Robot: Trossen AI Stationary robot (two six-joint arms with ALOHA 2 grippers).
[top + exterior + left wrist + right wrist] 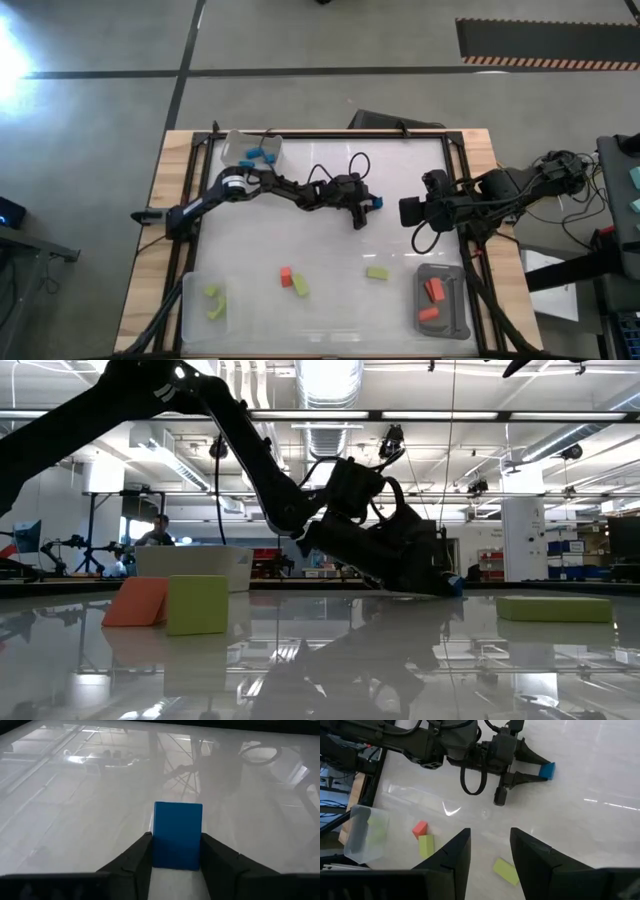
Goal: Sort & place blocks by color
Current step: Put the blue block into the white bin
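Observation:
A blue block (177,840) sits between the fingers of my left gripper (177,862), which is shut on it near the table's middle (372,202), low over the surface. My right gripper (490,847) hovers open just to its right (408,212), touching nothing. One orange-red block (286,274) and two yellow-green blocks (300,287) (377,272) lie flat on the table toward the near edge. More blue blocks (258,155) lie in a clear tray, yellow-green ones (214,300) in another, orange-red ones (432,300) in a grey tray. My left gripper pinches the blue block by its two opposite side faces (156,845), one finger (135,862) on each side. The fingers reach in from the table's left, slanting down. In the right wrist view the block (548,770) sits at the fingertips. I cannot tell whether it rests on the table.
The clear tray (232,148) stands at the far left corner, another clear tray (190,320) at the near left, the grey tray (455,318) at the near right. A black frame edges the white table. Cables loop over the left arm (320,180).

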